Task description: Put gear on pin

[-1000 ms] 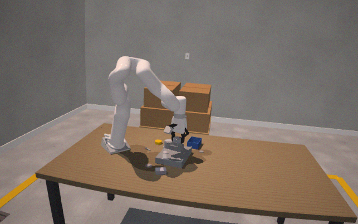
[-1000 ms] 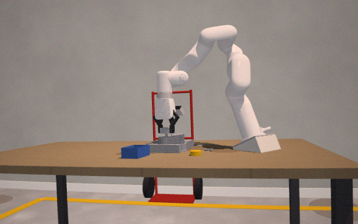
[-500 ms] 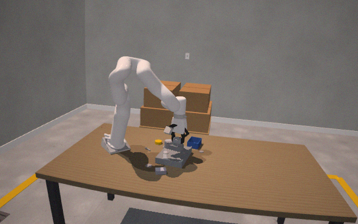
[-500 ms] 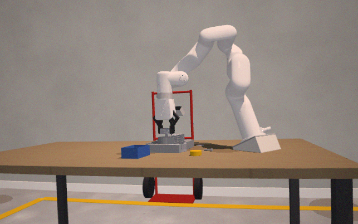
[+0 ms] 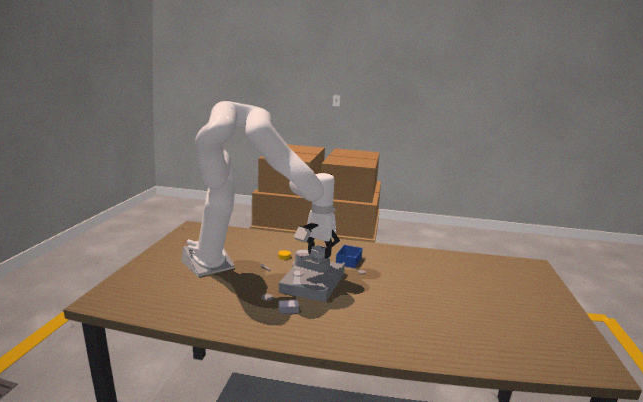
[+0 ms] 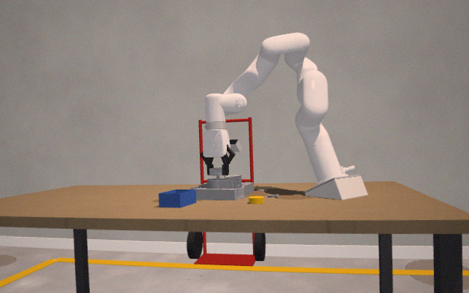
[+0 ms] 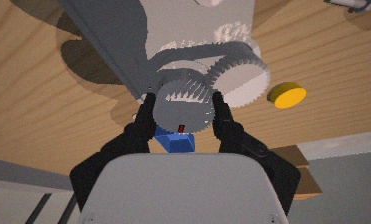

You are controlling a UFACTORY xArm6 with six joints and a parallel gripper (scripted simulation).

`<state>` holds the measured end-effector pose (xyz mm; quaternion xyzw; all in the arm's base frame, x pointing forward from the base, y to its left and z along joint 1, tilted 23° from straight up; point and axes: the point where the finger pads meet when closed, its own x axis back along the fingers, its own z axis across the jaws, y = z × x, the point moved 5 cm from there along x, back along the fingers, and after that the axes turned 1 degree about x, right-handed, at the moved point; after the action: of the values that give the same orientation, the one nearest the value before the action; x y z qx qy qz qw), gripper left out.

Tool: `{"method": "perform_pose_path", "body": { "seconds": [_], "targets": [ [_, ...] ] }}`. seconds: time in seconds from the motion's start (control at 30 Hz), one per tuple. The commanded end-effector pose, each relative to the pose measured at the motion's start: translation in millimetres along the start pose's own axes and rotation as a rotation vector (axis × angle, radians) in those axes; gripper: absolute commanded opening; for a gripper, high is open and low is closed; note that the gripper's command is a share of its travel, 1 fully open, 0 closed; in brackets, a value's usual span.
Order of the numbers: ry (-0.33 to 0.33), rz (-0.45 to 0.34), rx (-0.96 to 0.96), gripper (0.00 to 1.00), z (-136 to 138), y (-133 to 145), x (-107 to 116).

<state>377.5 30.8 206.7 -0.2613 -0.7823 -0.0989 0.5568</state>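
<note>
Pin hidden under gear (image 7: pixel 183 106) held in end effector (image 7: pixel 184 111). Collar mark not visible in any view. Timing case (image 7: pixel 122 35) cut off by wrist view's top edge. Blue bin (image 7: pixel 176 142) mostly hidden behind gear and end effector body. Small grey parts (image 5: pixel 289 306) on tabletop (image 5: pixel 414 320) near end effector: too small to identify.

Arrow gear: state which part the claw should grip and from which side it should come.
Grip the arrow gear across its toothed rim, coming straight down from above, as the claw does now. Its flat face lies level, with the red arrow left visible, and the fingers sit on opposite edges, clear of the neighbouring gear on the timing case.
</note>
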Motion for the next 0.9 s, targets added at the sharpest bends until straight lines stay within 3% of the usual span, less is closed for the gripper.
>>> {"method": "perform_pose_path", "body": {
  "seconds": [0.0, 0.5, 0.53, 0.87],
  "targets": [
    [-0.003, -0.003, -0.001, 0.00, -1.1, 0.6, 1.1],
    [-0.003, -0.003, -0.001, 0.00, -1.1, 0.6, 1.1],
    [-0.003, -0.003, -0.001, 1.00, -1.1, 0.6, 1.1],
    [-0.003, -0.003, -0.001, 1.00, -1.1, 0.6, 1.1]
  ]
}}
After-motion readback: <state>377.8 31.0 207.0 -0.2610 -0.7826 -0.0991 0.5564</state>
